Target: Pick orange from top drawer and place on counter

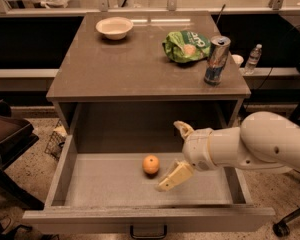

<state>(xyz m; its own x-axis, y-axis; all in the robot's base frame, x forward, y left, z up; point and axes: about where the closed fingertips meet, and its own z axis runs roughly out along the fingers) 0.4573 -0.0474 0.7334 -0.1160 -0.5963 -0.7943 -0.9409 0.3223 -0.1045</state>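
the orange sits on the floor of the top drawer, close to the middle. the drawer is pulled far out, and its small dark handle shows at the bottom of the front panel.

the gripper is coming down above the drawer, to the right of the orange. its jaws are spread wide apart. one finger points up and back. the other finger points down at the drawer floor, still well above the orange. the gripper holds nothing and does not touch the orange. the big white arm reaches in from the right, over the drawer's right wall.

above the drawer is the counter. a white bowl sits at its back left. a green bag lies at the back right. a can stands up near the right edge. past that edge stands a small bottle.
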